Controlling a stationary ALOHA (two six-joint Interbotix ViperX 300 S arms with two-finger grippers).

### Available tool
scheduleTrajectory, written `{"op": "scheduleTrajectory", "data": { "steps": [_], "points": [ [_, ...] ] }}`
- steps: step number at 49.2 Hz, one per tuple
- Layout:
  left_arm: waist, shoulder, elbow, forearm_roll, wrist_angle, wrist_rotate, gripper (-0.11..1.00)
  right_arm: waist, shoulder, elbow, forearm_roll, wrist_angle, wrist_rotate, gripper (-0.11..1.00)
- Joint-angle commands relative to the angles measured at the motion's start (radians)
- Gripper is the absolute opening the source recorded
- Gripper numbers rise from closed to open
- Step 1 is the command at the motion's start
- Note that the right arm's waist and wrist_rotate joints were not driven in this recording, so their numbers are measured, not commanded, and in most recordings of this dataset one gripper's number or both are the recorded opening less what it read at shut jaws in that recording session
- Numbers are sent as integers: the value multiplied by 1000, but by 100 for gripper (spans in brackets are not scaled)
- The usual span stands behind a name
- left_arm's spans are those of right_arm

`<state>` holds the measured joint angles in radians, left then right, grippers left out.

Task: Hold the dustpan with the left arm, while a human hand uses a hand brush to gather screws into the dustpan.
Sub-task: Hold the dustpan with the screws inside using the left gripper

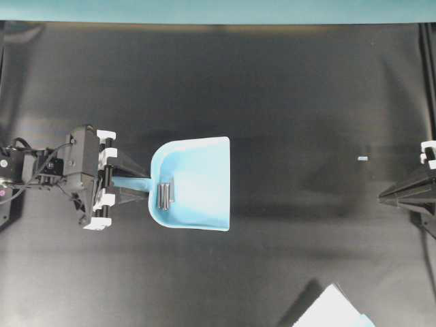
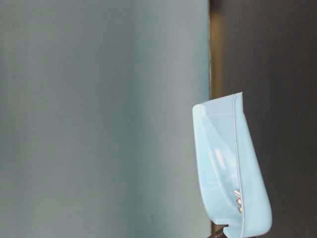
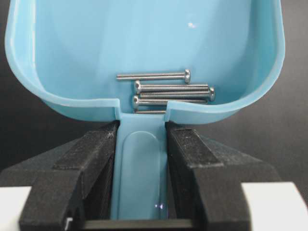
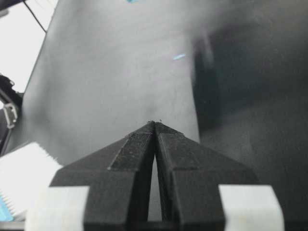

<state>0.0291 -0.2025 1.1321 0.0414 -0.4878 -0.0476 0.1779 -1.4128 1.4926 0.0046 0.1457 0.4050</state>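
Observation:
The light blue dustpan (image 1: 201, 170) (image 2: 220, 158) (image 3: 144, 38) is left of the middle of the black table, its open mouth facing right. My left gripper (image 1: 139, 184) (image 3: 142, 127), on the left arm (image 1: 71, 163), is shut on the dustpan's short handle, one black finger on each side. Several silvery screws (image 1: 165, 193) (image 3: 163, 89) (image 2: 238, 199) lie side by side inside the pan against its back wall, next to the handle. At the table's right edge my right gripper (image 1: 383, 195) (image 4: 155, 123) is shut and holds nothing. The hand brush (image 1: 334, 310) (image 4: 21, 180) shows its white bristles at the bottom edge. No human hand is in view.
A tiny pale blue speck (image 1: 362, 158) (image 4: 178, 57) lies on the black mat between the dustpan and the right gripper. A teal wall (image 1: 218, 10) borders the table's far side.

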Motion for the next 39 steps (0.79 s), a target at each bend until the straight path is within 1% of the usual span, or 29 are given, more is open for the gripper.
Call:
{"op": "scheduleTrajectory", "data": {
  "steps": [1,27,39],
  "points": [
    [0,-11,-6,5,-8,-3,31,0,3,-5,2,-3,0,0],
    [-6,-11,-6,5,9,-8,31,0,2,-5,2,-3,-2,0],
    [-8,-11,-5,5,35,-8,31,0,2,-5,2,-3,-2,0]
  ]
}}
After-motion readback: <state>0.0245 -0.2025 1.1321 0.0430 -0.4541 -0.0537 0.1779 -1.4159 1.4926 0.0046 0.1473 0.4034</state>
